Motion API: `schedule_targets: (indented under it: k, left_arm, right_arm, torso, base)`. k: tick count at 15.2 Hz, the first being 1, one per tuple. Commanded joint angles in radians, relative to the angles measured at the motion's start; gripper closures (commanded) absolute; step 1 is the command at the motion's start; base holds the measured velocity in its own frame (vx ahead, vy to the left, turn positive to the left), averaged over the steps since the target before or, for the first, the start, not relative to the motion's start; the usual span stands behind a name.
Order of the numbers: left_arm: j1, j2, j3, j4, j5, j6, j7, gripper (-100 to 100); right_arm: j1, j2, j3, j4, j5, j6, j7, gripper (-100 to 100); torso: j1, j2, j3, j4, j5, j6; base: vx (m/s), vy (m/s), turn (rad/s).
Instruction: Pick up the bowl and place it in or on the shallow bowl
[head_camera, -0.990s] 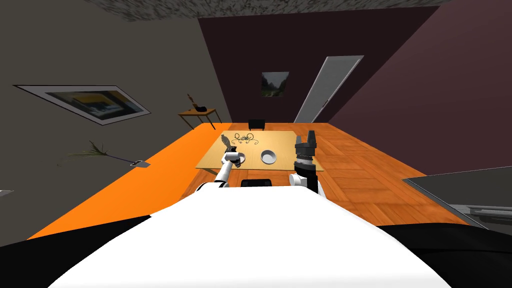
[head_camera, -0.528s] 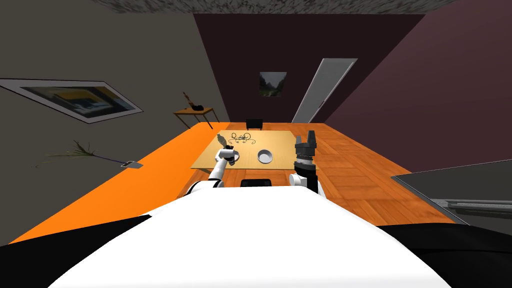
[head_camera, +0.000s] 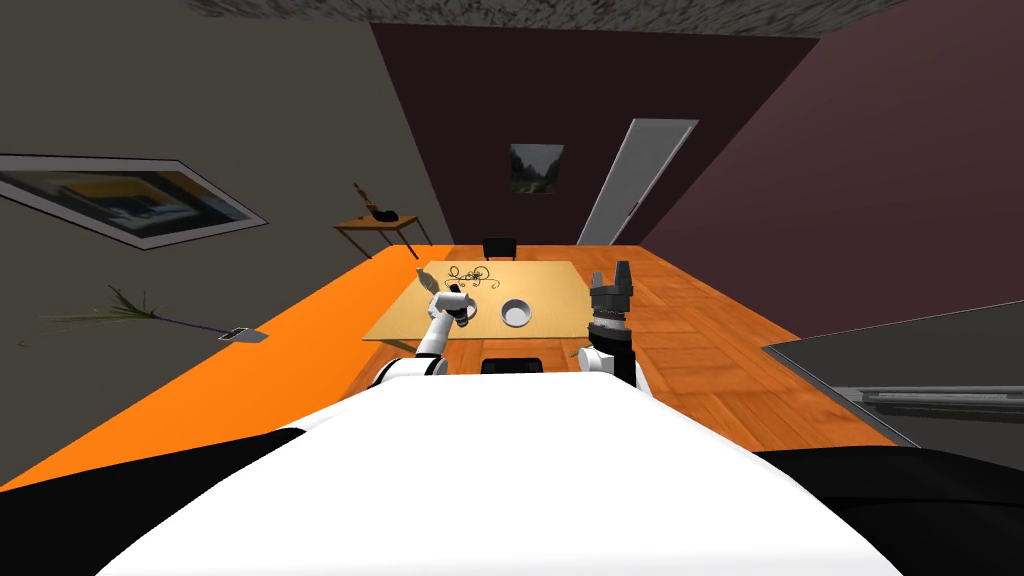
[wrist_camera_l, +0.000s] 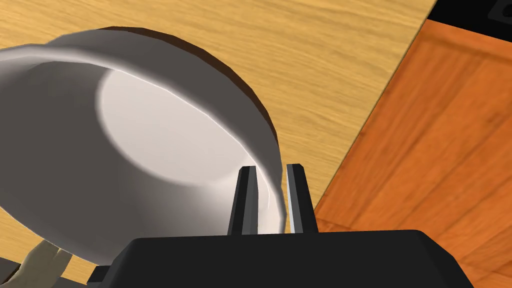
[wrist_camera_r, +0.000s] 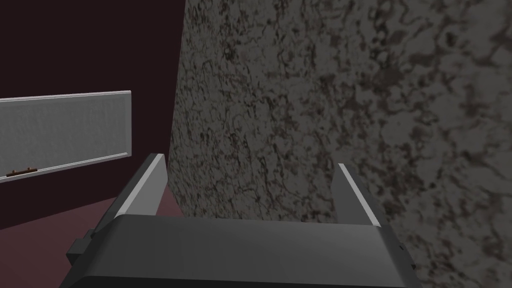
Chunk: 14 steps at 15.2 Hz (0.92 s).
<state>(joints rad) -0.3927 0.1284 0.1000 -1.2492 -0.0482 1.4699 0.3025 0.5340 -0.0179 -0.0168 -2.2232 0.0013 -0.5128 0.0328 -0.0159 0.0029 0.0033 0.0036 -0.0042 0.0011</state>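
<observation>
Between the two thin fingers (wrist_camera_l: 248, 200) of the left gripper (wrist_camera_l: 272, 172) stands the wall of the bowl (wrist_camera_l: 150, 140). One finger is inside the rim and the other outside, and the two are pressed together on it. The left arm (head_camera: 432, 345) reaches forward from the shoulder, with the hand bent down toward the table (wrist_camera_l: 310, 60). The bowl spreads away from the gripper, pale grey with a plain white bottom and a dark outer edge. Whether it rests on the wood or hangs just clear of it I cannot tell. Past the outer finger, the table's edge meets the orange-brown floor (wrist_camera_l: 440, 150). In the head view, the shallow bowl (head_camera: 516, 313) sits on the table just to the right of the left gripper, apart from the held bowl, and its inside is white. Farther right, the right gripper (head_camera: 612, 278) is raised upright beside the table's edge, its fingers spread wide.
</observation>
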Motion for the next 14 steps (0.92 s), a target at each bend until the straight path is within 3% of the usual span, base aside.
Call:
schedule_targets:
  k: [1, 14]
  left_arm:
    - [-0.007, -0.004, 0.000, -0.018, -0.003, 0.030, 0.007, 100]
    - [-0.046, -0.001, -0.002, -0.127, -0.020, 0.194, 0.050, 100]
  right_arm:
    - [0.000, 0.000, 0.000, 0.000, 0.000, 0.000, 0.000, 0]
    - [0.000, 0.000, 0.000, 0.000, 0.000, 0.000, 0.000, 0]
  torso:
    - [0.000, 0.000, 0.000, 0.000, 0.000, 0.000]
    - [0.002, 0.001, 0.001, 0.000, 0.000, 0.000]
  base:
    - [0.001, -0.150, -0.046]
    - [0.001, -0.132, -0.040]
